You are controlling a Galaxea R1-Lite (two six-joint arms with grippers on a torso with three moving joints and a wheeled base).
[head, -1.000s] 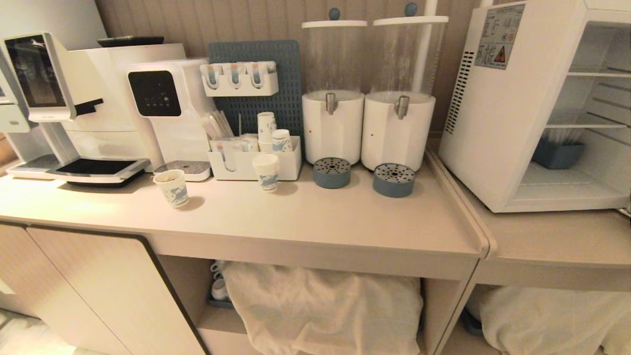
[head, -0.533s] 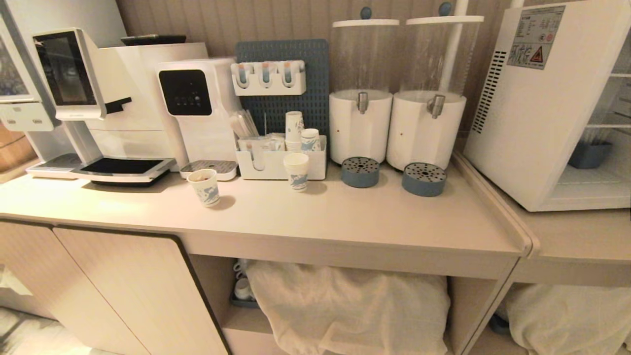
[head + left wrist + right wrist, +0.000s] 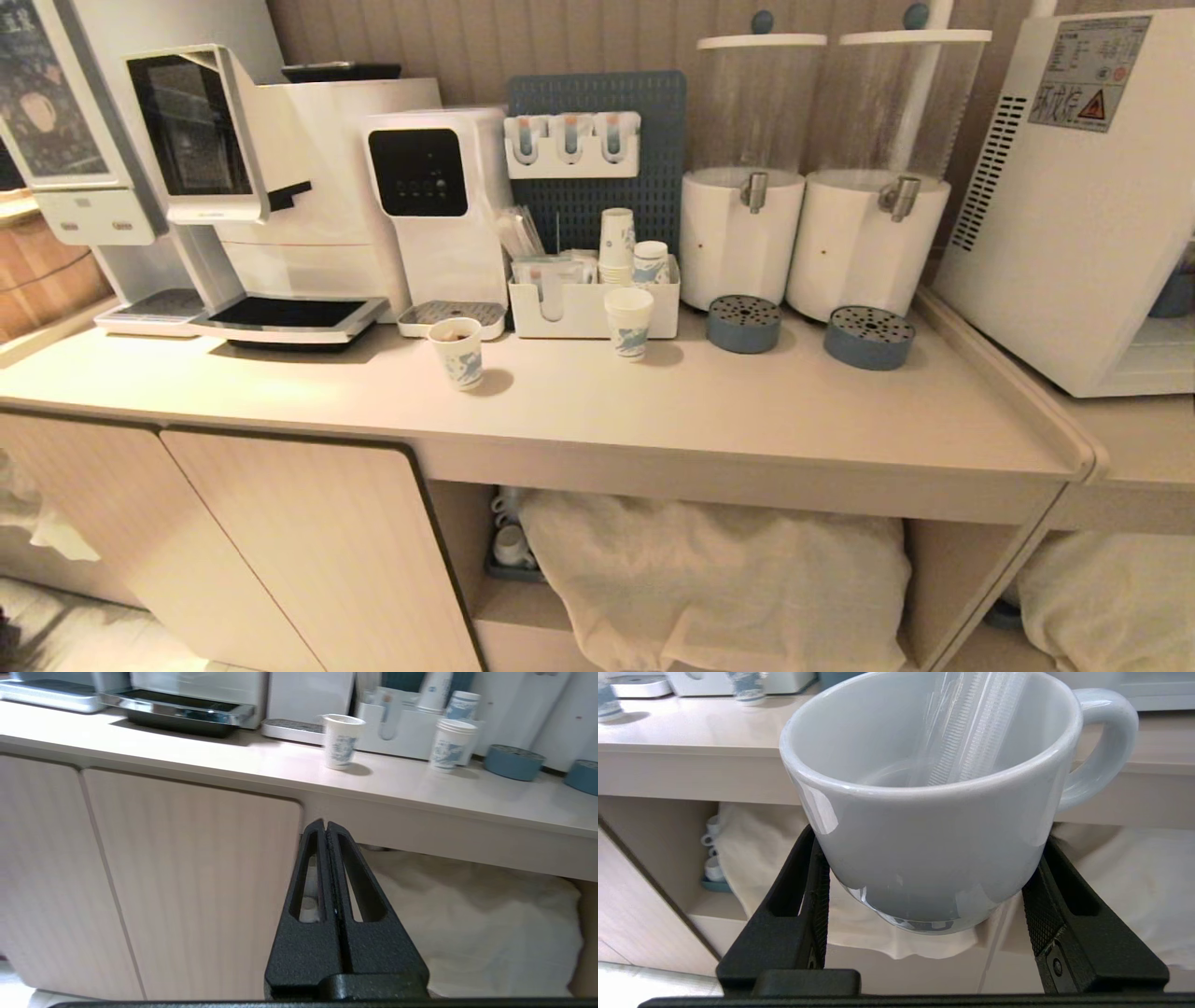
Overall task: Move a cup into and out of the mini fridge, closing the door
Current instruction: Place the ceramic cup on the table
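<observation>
White ceramic, the cup [image 3: 924,812] sits gripped upright between the right gripper's [image 3: 927,891] black fingers, below the counter [image 3: 653,411] edge. The left gripper [image 3: 327,828] hangs pinched together, empty, near the cabinet door [image 3: 187,882].

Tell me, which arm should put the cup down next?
The right one, probably. Its gripper already clamps the white cup between both fingers, in front of the counter. The left gripper is shut and empty, low by the cabinet door.
</observation>
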